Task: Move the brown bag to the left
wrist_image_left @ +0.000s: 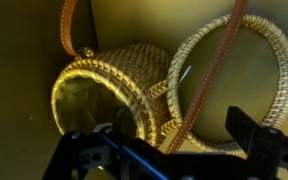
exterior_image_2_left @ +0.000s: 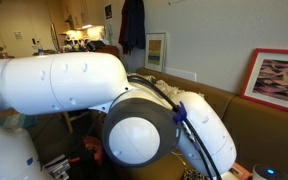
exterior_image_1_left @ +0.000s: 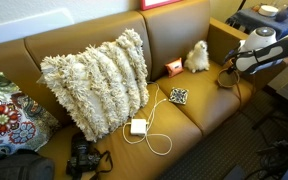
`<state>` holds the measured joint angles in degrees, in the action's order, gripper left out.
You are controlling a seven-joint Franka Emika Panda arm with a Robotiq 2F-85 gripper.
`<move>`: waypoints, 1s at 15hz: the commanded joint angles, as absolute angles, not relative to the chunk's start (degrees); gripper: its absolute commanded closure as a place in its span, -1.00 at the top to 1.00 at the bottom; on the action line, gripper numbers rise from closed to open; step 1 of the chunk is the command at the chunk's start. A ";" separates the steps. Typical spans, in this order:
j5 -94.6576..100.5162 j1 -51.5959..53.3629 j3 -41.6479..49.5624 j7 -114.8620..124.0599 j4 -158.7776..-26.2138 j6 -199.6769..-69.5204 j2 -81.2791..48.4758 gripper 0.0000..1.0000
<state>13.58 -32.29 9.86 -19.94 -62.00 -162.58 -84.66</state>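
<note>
The brown bag lies at the right end of the couch seat, against the armrest. In the wrist view it fills the picture: a woven pouch on its side with a round open lid and a thin brown strap across it. My gripper hangs just above the bag, open, with the dark fingers standing wide on either side of the strap and lid. Nothing is held between them.
On the couch are a shaggy cream pillow, a white plush toy, a small orange-red box, a white charger with cable and a black camera. The robot arm blocks most of an exterior view.
</note>
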 commanded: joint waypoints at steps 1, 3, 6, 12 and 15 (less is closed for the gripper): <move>13.62 -32.64 10.66 -21.13 -63.54 -162.95 -84.66 1.00; 13.77 -31.69 12.21 -19.53 -64.21 -163.42 -84.66 1.00; 13.19 -32.06 11.50 -20.15 -62.81 -162.43 -84.68 1.00; 13.20 -31.96 11.61 -20.14 -63.04 -162.43 -84.67 1.00; 13.21 -31.93 11.64 -20.13 -63.05 -162.43 -84.67 1.00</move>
<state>13.57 -31.98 11.58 -19.83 -63.20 -162.56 -84.67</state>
